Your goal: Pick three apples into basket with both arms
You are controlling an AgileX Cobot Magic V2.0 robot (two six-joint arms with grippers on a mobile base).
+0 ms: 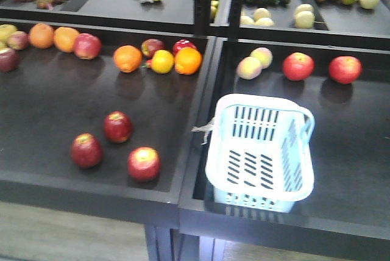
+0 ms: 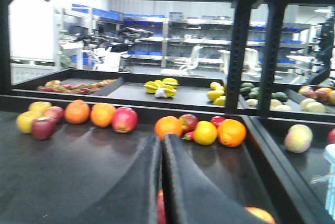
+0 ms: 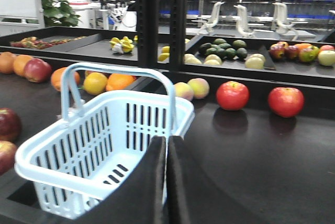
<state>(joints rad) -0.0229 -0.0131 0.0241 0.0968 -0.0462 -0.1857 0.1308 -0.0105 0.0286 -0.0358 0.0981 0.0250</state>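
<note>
Black fingers fill the bottom of both wrist views. On the left gripper [image 2: 162, 143] the jaws are pressed together with nothing between them. It looks out over the left tray [image 1: 55, 99], and slivers of red fruit show below and beside the fingers. On the right gripper [image 3: 166, 143] the jaws are likewise together and empty, hanging just in front of the basket [image 3: 99, 145].

Front view: no arm in frame. 3 apples lie apart from one another in the front part of the left tray.
- apple 1 [image 1: 117, 126]: furthest back
- apple 2 [image 1: 86, 150]: to the left
- apple 3 [image 1: 144, 163]: nearest the front edge

The basket sits on the right tray [image 1: 353, 127], just beside the divider [image 1: 204, 96] and near the front edge. Its handle is raised and nothing lies in it.

Judgement: 0 of 3 placed, so this is the opening reach. The left arm is nearer the fruit. It must spread its jaws wide enough for a round apple and come down centred, or the apple may roll. The rear red apples [image 1: 298, 66] sit nearer the right arm, but I cannot tell whether they count. The oranges [image 1: 127, 58] are to be left alone.
</note>
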